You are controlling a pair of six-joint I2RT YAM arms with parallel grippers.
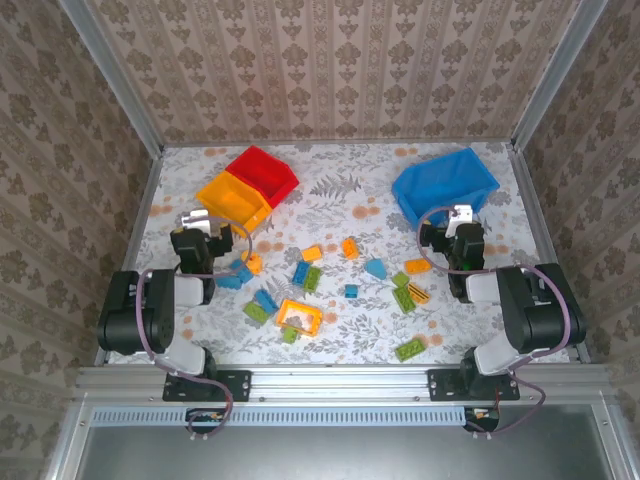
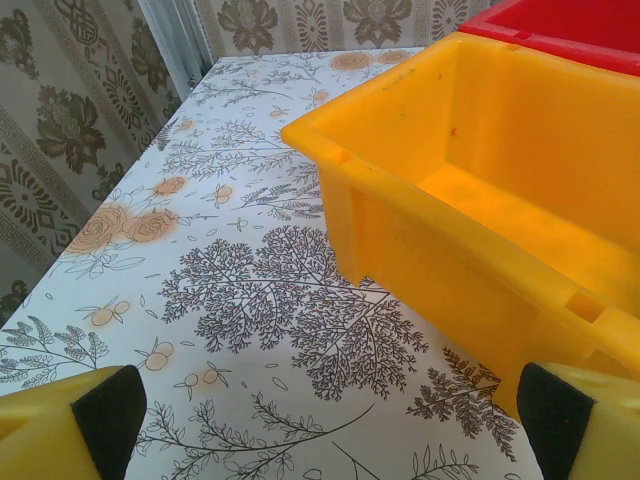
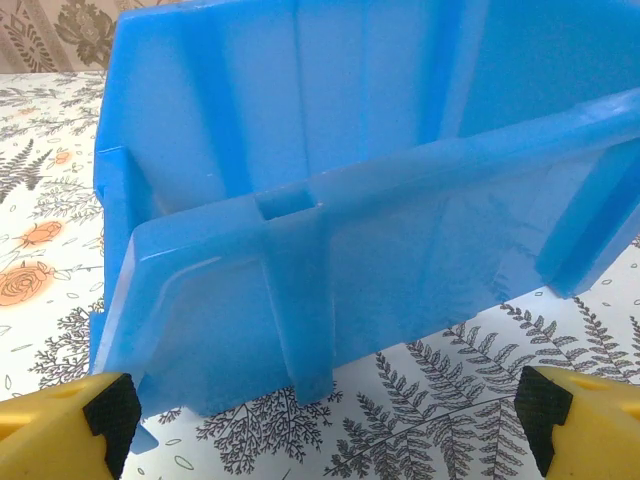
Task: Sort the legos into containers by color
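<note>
Yellow fingertips (image 2: 105,425) frame the bottom corners of the left wrist view: the left gripper (image 2: 330,428) is spread wide with nothing between its fingers, low over the table and facing the yellow-orange bin (image 2: 440,290). The red bin (image 2: 570,25) sits right behind that one, the two touching. Over on the other side the right gripper (image 3: 325,428) is just as wide and holds nothing, squared up to the near wall of the blue bin (image 3: 350,270).

From above, the legos (image 1: 375,268) are scattered across the middle of the table (image 1: 330,190) between the two arms. Blue, green and orange bricks are mixed together, and the orange frame (image 1: 300,317) lies toward the near edge. One green brick (image 1: 408,349) lies nearest the front rail. Patterned walls (image 1: 320,60) close in the table.
</note>
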